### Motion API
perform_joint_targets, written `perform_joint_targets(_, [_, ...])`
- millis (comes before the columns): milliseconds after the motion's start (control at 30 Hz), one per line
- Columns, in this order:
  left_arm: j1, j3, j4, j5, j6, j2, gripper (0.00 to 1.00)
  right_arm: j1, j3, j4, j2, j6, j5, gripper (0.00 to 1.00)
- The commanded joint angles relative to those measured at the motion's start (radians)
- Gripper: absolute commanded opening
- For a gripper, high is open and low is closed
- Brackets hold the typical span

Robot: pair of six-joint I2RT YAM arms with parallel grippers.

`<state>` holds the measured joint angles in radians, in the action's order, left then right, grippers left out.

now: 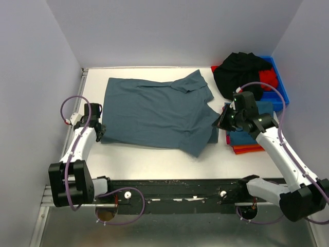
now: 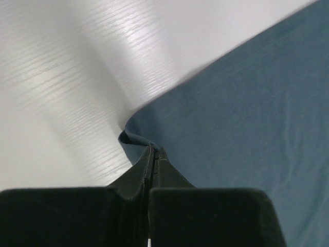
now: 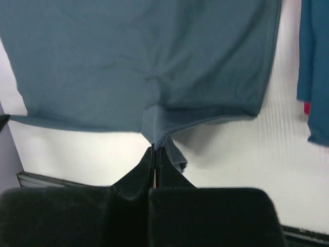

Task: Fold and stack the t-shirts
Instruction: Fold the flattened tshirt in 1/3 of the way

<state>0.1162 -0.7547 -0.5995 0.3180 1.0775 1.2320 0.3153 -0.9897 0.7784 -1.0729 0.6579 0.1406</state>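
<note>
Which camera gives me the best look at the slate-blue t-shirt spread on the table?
Top external: the whole slate-blue t-shirt shows. Left wrist shows only a corner pinched in the left end effector; right wrist shows part of it, an edge pinched in the right end effector.

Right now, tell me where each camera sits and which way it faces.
Top external: above and behind, looking down at the table; left arm and right arm show.
Left wrist: on the left arm, facing the t-shirt corner; left tool shows.
Right wrist: on the right arm, facing the t-shirt's edge; right tool shows.
Shared: all see the t-shirt.
</note>
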Motion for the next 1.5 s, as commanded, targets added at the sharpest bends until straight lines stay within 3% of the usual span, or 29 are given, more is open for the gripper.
perform_joint_targets(0, [0.007,-0.078,0.012,-0.040,0.053,0.058,0.00,0.004,-0.159,-0.059,-0.099,-0.038,-0.087,0.01])
perform_joint_targets(467, [0.007,-0.445,-0.046,-0.074,0.068,0.405,0.00,-0.079,-0.618,0.010,-0.579,-0.096,-0.056,0.01])
perform_joint_targets(833, [0.046,-0.517,-0.005,-0.117,0.091,0.512,0.00,-0.094,-1.044,0.140,-0.918,-0.122,-0.061,0.01])
perform_joint_targets(1067, [0.057,-0.506,0.096,-0.142,0.091,0.512,0.00,-0.114,-1.130,0.156,-1.010,-0.124,-0.056,0.01])
perform_joint_targets(1467, [0.057,-0.568,0.098,-0.169,0.078,0.583,0.00,-0.170,-1.152,0.156,-1.030,-0.121,-0.058,0.01])
